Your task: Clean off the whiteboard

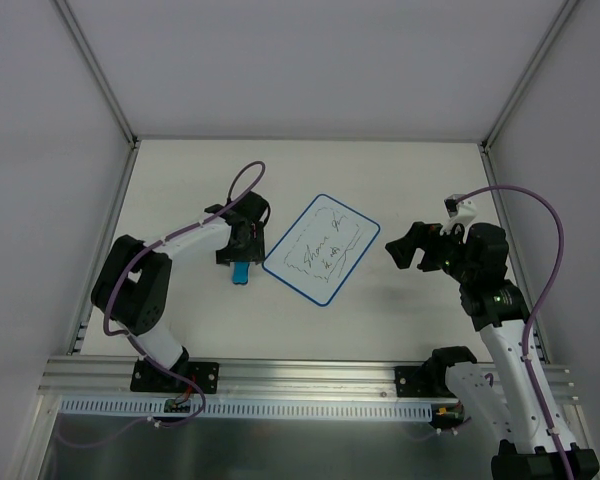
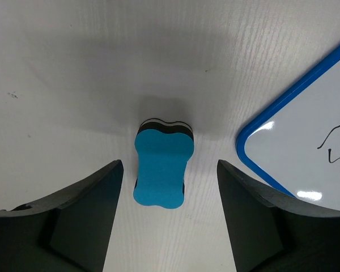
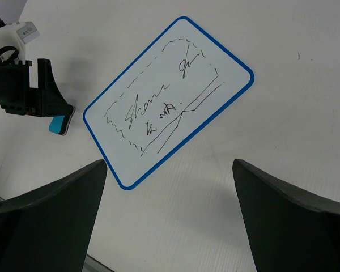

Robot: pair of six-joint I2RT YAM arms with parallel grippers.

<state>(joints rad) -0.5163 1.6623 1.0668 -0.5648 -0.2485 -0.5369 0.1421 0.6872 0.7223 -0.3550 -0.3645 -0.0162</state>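
The whiteboard (image 1: pixel 320 248) lies flat and tilted mid-table, white with a blue border and dark scribbles; it also shows in the right wrist view as the whiteboard (image 3: pixel 170 96), and its corner (image 2: pixel 311 153) shows in the left wrist view. Left of the board lies a small blue eraser (image 1: pixel 240 272). My left gripper (image 1: pixel 242 258) is lowered over it and open. Its jaws stand on either side of the eraser (image 2: pixel 162 167), with a gap on both sides. My right gripper (image 1: pixel 398 250) hovers open and empty, right of the board.
White side walls and metal frame posts close in the table on the left, right and back. A slotted rail (image 1: pixel 280 405) runs along the near edge between the arm bases. In the right wrist view, the left arm (image 3: pixel 22 85) and eraser (image 3: pixel 61 123) sit left of the board.
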